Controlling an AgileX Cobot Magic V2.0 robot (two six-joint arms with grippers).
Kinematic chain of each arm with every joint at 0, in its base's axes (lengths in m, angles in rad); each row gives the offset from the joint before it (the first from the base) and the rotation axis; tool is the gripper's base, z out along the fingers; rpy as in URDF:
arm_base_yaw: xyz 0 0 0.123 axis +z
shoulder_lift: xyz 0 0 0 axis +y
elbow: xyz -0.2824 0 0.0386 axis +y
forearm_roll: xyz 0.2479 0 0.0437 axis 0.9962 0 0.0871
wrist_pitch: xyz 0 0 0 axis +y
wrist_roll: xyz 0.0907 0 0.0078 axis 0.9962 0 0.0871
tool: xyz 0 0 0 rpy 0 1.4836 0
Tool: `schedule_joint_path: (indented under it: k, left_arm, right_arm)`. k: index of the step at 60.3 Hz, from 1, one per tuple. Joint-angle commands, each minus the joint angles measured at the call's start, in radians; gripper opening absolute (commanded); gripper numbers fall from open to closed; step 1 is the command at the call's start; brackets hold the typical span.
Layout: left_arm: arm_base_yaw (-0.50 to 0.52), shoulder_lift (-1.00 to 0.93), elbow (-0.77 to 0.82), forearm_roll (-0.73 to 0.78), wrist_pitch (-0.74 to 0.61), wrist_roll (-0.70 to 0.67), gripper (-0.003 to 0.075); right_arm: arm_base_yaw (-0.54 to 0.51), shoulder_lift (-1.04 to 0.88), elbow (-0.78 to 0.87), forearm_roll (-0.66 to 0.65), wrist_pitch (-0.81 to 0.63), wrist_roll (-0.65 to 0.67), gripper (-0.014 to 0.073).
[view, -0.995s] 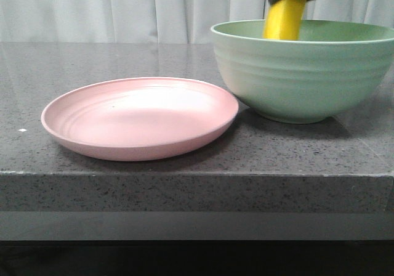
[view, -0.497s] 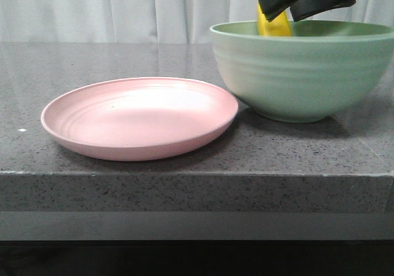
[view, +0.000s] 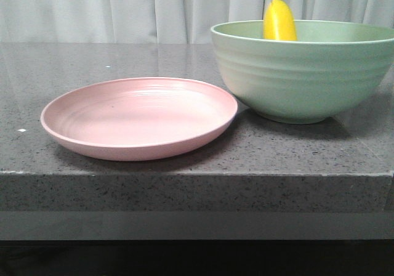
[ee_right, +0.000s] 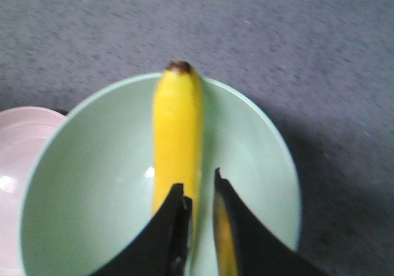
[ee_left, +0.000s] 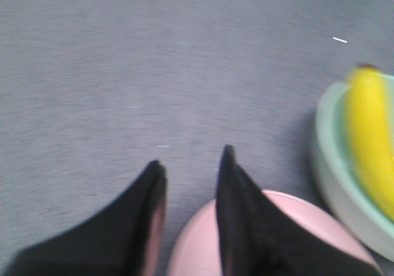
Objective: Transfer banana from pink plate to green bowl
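The yellow banana [view: 280, 20] lies in the green bowl [view: 301, 79], its end poking above the far rim. In the right wrist view the banana [ee_right: 178, 128] rests along the inside of the bowl [ee_right: 92, 183], dark tip at the rim. My right gripper [ee_right: 198, 180] hovers above the bowl, jaws slightly apart and holding nothing, with the banana below them. The pink plate [view: 141, 119] sits empty to the left of the bowl. My left gripper [ee_left: 192, 156] is open and empty above the plate's edge [ee_left: 289, 227]. Neither gripper shows in the front view.
The plate and bowl stand near the front edge of a dark speckled stone counter [view: 184, 183]. A pale curtain [view: 123, 11] hangs behind it. The bowl nearly touches the plate's right rim.
My right gripper has let go of the banana and risen out of the front view. The banana has settled in the bowl, leaning on the rim.
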Motion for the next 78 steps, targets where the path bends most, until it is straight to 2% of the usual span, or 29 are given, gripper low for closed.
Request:
schedule_joint_path:
  k: [1,3,6,12,19,39,51,63,71,78]
  left_arm:
    - [0.107,-0.029,-0.035,0.001,-0.037,-0.012,0.002]
    - [0.14,-0.031,-0.035,0.003,-0.021,-0.012,-0.0019]
    - [0.183,-0.038,-0.031,0.006,-0.004,-0.012,-0.002]
    - [0.23,-0.069,-0.002,0.028,-0.006,-0.012,-0.002]
    - [0.242,-0.133,0.065,0.038,-0.038,-0.012,-0.002]
    - [0.242,-0.472,0.453,0.042,-0.252,-0.012,-0.002]
    - [0.242,-0.733,0.704,0.042,-0.335,-0.012,-0.002]
    - [0.242,-0.956,0.837,0.033,-0.341,-0.012,-0.002]
    - [0.242,-1.033,0.874,0.022,-0.344,-0.012,-0.002]
    - [0.242,-1.047,0.883,0.02,-0.343,-0.012,-0.002]
  right_arm:
    - [0.0,-0.051,-0.043,-0.122,0.027,0.071,-0.0004]
    - [0.0,-0.057,-0.043,-0.141,0.036,0.072,-0.0036]
    - [0.0,-0.07,-0.041,-0.149,0.038,0.072,-0.0076]
    - [0.0,-0.103,-0.032,-0.149,0.02,0.072,-0.0062]
    - [0.0,-0.186,0.041,-0.149,-0.069,0.071,-0.0062]
    - [0.0,-0.627,0.588,-0.143,-0.489,0.067,-0.0062]
    - [0.0,-0.923,0.9,-0.141,-0.662,0.067,-0.0062]
    - [0.0,-1.194,1.107,-0.139,-0.678,0.067,-0.0062]
    - [0.0,-1.297,1.146,-0.138,-0.728,0.067,-0.0062]
    - [0.0,-1.319,1.147,-0.138,-0.699,0.067,-0.0062]
